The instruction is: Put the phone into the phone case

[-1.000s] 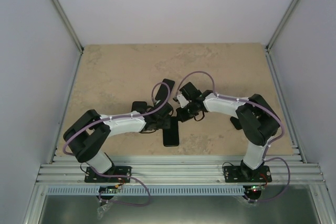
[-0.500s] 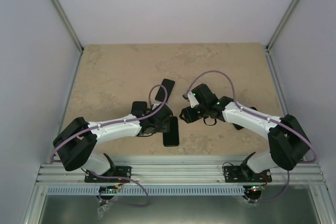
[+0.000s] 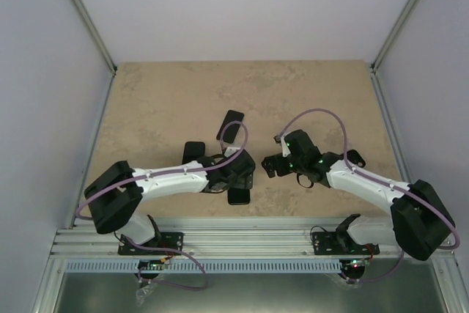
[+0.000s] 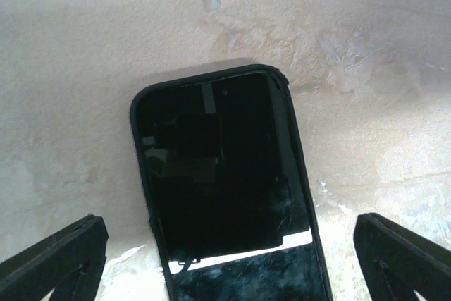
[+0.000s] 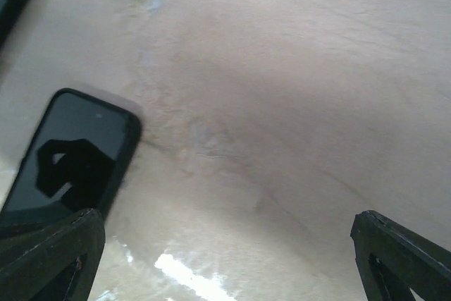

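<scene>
Left claw [image 4: 227, 241], seen from its own wrist: both fingers spread wide, 1 on either side of the phone [image 4: 222, 174], touching nothing and holding nothing. The phone lies flat, glass up, on the table [image 4: 366, 47]. The raised lip of the case [image 4: 135, 114] wraps its far end and both long sides, so it looks seated there. A small step in the lip on 1 long side hints at a spot not fully pressed home. The near end is out of frame and cannot be judged. This straddling pose suits pressing down or squeezing the edges, which is probably why the claw hangs directly over the phone.

Right claw [image 5: 225, 244]: equally wide open and empty, over bare table. A dark phone, apparently the same 1, lies at the left of its view. It seems placed to steady or assist.

Room to move, from overhead: the phone's near end lies close to the metal rail [image 3: 242, 234] along the table's front edge, so little space remains that way. The 2 claws face each other at close quarters, and a sideways sweep by either risks a bump. A second phone [image 3: 231, 124] and a black slab [image 3: 193, 152] lie farther back, apart from the work. Beyond them the table is open.
</scene>
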Controlling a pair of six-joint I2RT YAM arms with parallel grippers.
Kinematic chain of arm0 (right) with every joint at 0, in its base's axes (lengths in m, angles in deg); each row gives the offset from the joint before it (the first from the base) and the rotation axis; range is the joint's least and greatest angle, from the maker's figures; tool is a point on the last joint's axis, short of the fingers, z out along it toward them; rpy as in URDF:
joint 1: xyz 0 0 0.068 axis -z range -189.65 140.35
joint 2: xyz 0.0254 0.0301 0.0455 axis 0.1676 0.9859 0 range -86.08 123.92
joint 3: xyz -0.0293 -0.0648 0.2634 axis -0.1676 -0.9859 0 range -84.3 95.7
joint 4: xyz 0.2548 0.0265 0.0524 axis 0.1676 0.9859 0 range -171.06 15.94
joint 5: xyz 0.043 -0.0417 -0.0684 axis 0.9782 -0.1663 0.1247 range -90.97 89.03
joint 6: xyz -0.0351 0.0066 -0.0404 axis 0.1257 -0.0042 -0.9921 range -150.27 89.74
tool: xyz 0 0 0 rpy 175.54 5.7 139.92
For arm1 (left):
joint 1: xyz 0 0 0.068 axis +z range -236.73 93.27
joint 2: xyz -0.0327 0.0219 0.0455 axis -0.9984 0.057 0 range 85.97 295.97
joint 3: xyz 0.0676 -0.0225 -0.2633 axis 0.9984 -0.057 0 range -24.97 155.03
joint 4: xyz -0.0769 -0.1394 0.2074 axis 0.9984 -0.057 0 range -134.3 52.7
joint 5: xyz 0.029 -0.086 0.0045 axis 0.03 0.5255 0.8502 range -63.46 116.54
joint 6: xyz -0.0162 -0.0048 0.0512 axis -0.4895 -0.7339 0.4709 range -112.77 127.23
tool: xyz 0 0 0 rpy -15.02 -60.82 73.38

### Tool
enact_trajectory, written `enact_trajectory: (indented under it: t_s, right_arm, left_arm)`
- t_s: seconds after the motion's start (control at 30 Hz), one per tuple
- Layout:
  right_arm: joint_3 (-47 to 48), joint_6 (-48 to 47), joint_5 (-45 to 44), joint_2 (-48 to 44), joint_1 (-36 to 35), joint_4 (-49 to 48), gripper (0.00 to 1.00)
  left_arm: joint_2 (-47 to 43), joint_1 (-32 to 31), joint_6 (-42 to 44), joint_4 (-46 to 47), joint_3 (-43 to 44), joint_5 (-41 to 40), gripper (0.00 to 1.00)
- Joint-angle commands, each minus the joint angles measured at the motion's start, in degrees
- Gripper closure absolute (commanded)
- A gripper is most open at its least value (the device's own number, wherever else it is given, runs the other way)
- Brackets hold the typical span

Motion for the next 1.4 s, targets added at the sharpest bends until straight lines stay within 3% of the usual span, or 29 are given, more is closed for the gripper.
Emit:
enact_trajectory:
  t_s: [0.0, 0.3, 0.77, 1.37]
  right_arm:
    - [-3.47, 1.14, -7.74, -2.03, 0.81, -5.07, 0.02]
    - [-5.67, 2.85, -11.69, -5.89, 1.41, -3.88, 0.02]
    - [-5.87, 2.81, -12.58, -5.23, 1.46, -3.38, 0.02]
    - [-5.79, 2.72, -11.59, -3.95, 1.49, -3.85, 0.02]
  left_arm:
    - [4.99, -2.32, -1.33, -2.74, 3.73, -3.24, 0.01]
    - [11.64, -5.43, -3.05, -6.93, 6.55, -4.33, 0.01]
    - [11.85, -5.77, -3.45, -5.55, 2.47, -0.56, 0.03]
    - [1.36, -5.77, -4.02, -8.3, -1.77, 4.22, 0.03]
